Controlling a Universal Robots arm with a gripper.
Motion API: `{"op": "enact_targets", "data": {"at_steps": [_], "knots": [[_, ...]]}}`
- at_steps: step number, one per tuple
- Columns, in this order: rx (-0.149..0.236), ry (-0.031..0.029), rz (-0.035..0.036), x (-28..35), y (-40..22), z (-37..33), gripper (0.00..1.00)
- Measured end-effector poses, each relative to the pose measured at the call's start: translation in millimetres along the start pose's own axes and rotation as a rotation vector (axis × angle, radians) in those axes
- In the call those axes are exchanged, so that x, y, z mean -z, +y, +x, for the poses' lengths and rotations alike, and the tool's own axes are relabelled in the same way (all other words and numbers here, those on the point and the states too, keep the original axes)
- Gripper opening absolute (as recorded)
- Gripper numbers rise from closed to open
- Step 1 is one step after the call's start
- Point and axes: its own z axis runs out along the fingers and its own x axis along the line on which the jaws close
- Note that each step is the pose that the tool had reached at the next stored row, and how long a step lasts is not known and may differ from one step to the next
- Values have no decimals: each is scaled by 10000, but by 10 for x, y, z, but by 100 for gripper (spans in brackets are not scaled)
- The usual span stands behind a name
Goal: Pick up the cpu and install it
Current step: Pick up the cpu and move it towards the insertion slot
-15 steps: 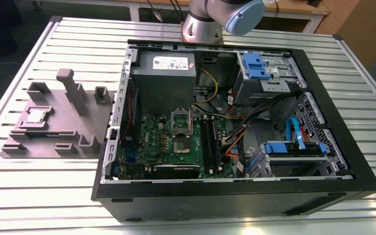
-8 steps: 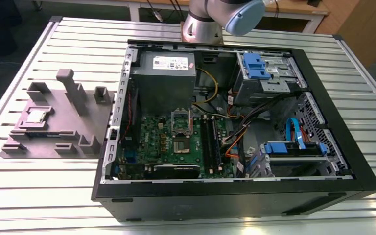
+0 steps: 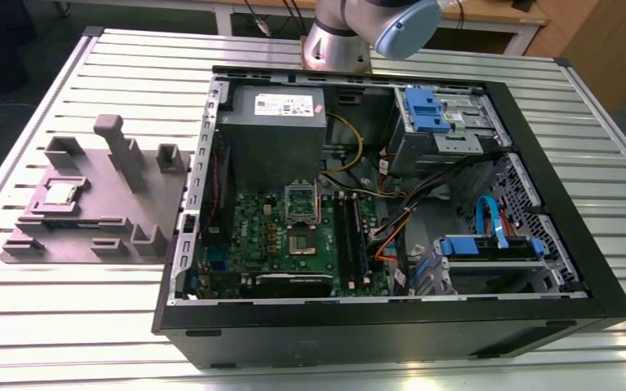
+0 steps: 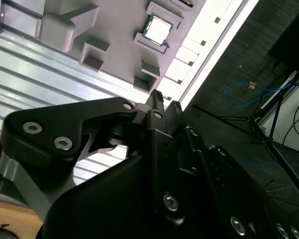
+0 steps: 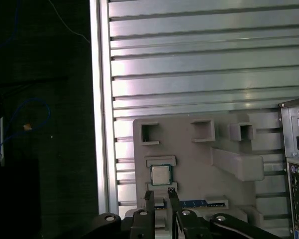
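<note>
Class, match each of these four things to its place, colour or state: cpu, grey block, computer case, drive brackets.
Things:
1. cpu
2. grey block
3. computer case
4. drive brackets

Descriptions:
A. blue
B. lying open, circuit board showing
C. in a recess of the grey block
D. on the table, at the exterior view's left of the computer case

Pairs: 1-C; 2-D; 3-B; 4-A

The cpu has a shiny, smooth metal top. The big block is dull grey plastic. The table is shiny ribbed metal.
</note>
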Motion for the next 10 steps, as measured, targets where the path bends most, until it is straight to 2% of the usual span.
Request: {"op": "enact_targets", "data": {"at_steps": [1,4,6,7,9,10], "knots": [[0,0,-1,0,0,1,29],[0,0,-1,-1,0,3,35],[0,0,-1,-1,0,4,47],[0,0,0,0,0,5,47],[0,0,0,0,0,7,58],[0,0,-1,-1,-1,7,58]]}}
